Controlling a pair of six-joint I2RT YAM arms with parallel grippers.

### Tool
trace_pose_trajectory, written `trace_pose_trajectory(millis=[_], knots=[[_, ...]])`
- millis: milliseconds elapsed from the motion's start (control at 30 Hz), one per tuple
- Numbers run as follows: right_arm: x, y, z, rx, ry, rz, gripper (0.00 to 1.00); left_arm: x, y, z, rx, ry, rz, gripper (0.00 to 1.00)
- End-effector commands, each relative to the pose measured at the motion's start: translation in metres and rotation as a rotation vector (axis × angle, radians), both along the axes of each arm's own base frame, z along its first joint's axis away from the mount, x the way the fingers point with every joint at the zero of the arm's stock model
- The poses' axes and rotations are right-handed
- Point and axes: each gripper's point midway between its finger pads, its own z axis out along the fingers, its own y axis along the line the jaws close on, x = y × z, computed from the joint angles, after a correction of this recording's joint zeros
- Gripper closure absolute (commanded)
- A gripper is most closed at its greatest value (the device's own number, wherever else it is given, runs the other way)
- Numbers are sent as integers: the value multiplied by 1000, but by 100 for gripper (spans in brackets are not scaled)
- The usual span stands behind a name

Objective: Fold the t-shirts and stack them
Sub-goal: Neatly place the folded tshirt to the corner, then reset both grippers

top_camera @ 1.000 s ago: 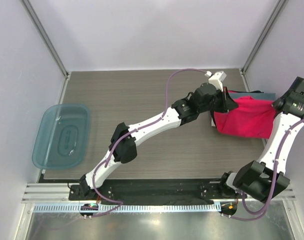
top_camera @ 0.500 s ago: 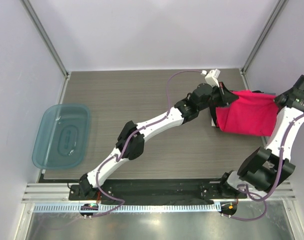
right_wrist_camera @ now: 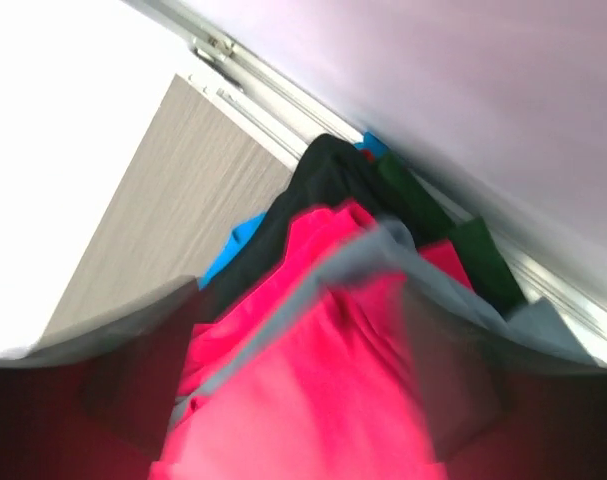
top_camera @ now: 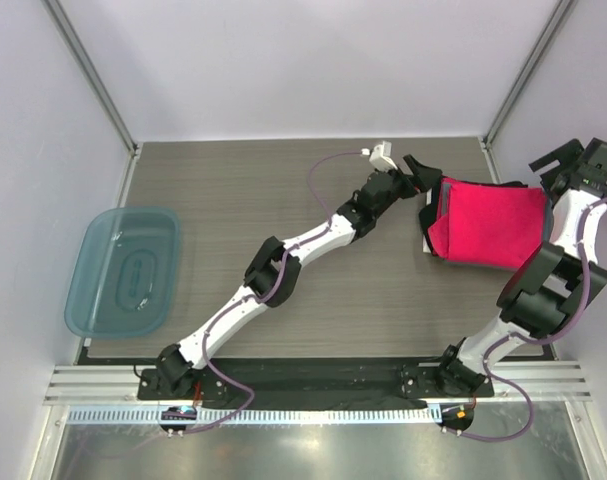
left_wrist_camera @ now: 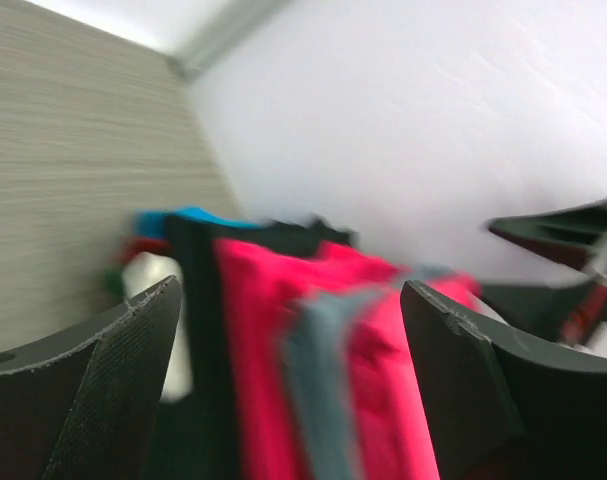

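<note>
Both spread, empty: left end effector, right end effector, flanking pink-red t-shirt atop stack

Folded pink-red t-shirt lies flat on top, far right of the table; black t-shirt's edge shows beneath it

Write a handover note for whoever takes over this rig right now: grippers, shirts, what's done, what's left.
Left gripper: open, holding nothing, beside the left edge of the stack.
Right gripper: open, holding nothing, off the stack's far right corner.
Shirts: the folded pink-red t-shirt lies on top of the stack at the table's far right; a black layer and other folded edges show under it.
Done: pink-red t-shirt folded and stacked.
Left: no loose shirt shows on the table or in the blue bin; probably just draw both arms back and check the stack sits square.
</note>
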Motion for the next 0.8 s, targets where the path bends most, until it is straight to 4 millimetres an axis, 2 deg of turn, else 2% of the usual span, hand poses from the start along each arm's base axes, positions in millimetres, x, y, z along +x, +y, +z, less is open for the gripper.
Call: trace_pose_trajectory(millis=[0,67,100,133,200,233,367,400,433,467,533,567,600,633,667,700,733,767], knots=[[21,-31,31,-81,-102,-43,5,54,53,60,-103,-110,170,8],[20,-30,42,-98,-115,-46,5,59,63,67,-107,-106,157,10],[20,-27,48,-100,-127,-36,5,66,76,68,-97,-96,162,11],[21,-22,53,-110,-136,-18,6,64,79,79,-107,-110,135,14],[18,-8,72,-129,-162,13,10,64,85,76,-74,-103,117,17],[18,0,78,-138,-166,29,11,59,89,92,-61,-113,104,17],[9,27,104,-178,-184,80,11,45,100,102,44,-122,76,11],[3,37,117,-194,-204,93,11,44,106,99,75,-118,81,8],[1,44,119,-199,-207,110,11,42,112,76,131,-74,80,3],[1,55,125,-202,-222,152,11,29,120,101,131,-101,57,1],[5,86,136,-206,-249,232,11,22,137,108,176,-122,77,0],[7,99,136,-212,-244,263,11,12,151,105,207,-109,86,0],[13,123,135,-211,-241,320,11,10,162,113,221,-116,117,0],[16,139,135,-213,-240,354,11,5,172,109,257,-108,129,0],[18,153,135,-212,-241,386,11,-1,182,90,321,-89,144,0],[20,165,134,-206,-243,411,11,-7,202,114,321,-103,194,0],[24,194,129,-191,-242,475,11,-12,214,105,366,-67,214,0],[26,206,127,-187,-240,498,11,-16,225,106,382,-55,236,0]])
